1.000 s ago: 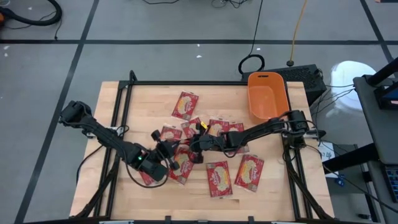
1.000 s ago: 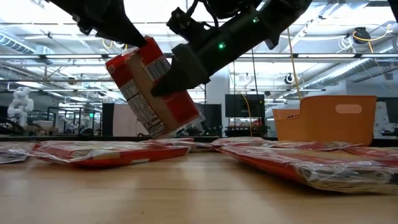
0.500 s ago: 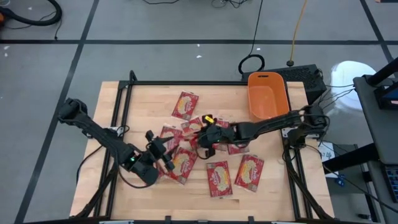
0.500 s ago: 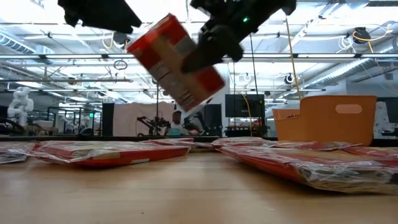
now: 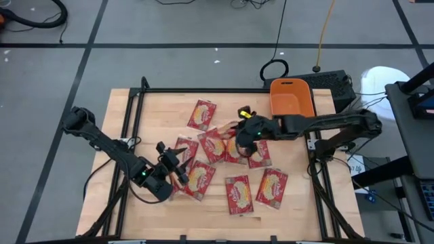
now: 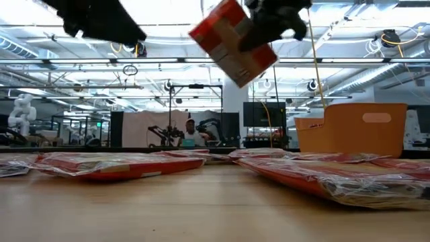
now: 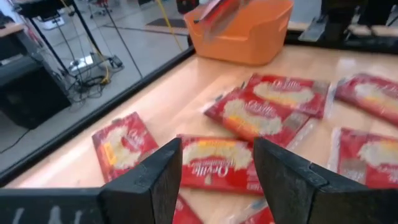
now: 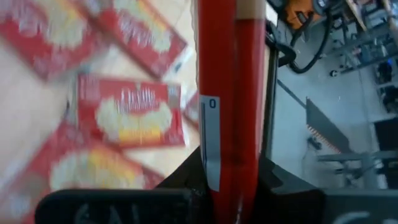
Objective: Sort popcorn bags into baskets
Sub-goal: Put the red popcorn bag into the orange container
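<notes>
Several red popcorn bags (image 5: 239, 194) lie flat on the wooden table. One more popcorn bag (image 6: 232, 42) hangs high over the middle of the table, with my right gripper (image 5: 243, 130) shut on it. In the right wrist view this bag (image 8: 227, 87) shows edge-on. The orange basket (image 5: 291, 103) stands at the far right, a little beyond the held bag. My left gripper (image 7: 217, 180) stands open over the bags at the near left (image 5: 178, 165), with nothing between its fingers. My right gripper pinches one end of the bag (image 8: 227, 165) between its two fingers (image 8: 186, 180), one on each flat face. It comes at the bag from the table's right. The bag is lifted clear and tilted, and sticks out beyond the fingers.
A black frame rail (image 5: 203, 90) runs along the table's far edge and down its sides. Bags lie close together at the table's middle (image 5: 213, 146); a single one lies farther back (image 5: 202, 115). The basket (image 6: 356, 128) holds nothing that shows.
My left gripper has let go of the bag that both grippers held and has drawn back a little toward the near left. My right gripper has risen and gone toward the basket, rolling as it went. The bag has gone up with it, clear of the table.
</notes>
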Controlling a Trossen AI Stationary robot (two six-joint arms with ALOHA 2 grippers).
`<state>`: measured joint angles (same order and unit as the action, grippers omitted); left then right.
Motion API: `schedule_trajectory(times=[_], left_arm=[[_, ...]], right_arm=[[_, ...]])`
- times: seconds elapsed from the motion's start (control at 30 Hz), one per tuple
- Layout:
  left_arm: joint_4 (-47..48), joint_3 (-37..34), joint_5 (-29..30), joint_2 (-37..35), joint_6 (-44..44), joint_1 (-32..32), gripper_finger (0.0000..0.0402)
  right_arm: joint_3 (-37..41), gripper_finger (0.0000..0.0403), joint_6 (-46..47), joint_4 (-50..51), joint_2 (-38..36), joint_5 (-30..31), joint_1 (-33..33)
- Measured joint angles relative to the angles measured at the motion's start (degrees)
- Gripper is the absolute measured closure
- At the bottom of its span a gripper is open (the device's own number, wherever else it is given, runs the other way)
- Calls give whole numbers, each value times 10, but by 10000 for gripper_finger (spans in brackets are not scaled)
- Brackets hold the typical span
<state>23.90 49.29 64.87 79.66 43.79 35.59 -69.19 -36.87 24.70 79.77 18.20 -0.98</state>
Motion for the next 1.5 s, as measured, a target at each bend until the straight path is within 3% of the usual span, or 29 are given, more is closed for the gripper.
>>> schedule_trajectory(times=[0.23, 0.43, 0.77, 0.97, 1.17, 1.33, 1.5], left_arm=[[-18, -36, -1, 0, 35, -9, 199], [-57, -61, -4, 0, 24, -31, 199], [-124, -97, -31, 0, -15, -49, 199], [-123, -98, -33, 0, -21, -49, 199], [-129, -98, -33, 0, -21, -49, 199], [-146, -98, -33, 0, -42, -51, 199], [-158, -98, -36, 0, -46, -57, 199]], right_arm=[[8, 360, -139, 100, -63, -2, 3], [44, 360, -296, 118, -108, 4, 3], [124, 360, -377, 93, -157, 183, 3], [154, 360, -342, 72, -177, 252, 19], [155, 360, -178, 68, -189, 328, 51], [155, 360, -26, 91, -203, 287, 97], [155, 360, 108, 171, -209, 202, 155]])
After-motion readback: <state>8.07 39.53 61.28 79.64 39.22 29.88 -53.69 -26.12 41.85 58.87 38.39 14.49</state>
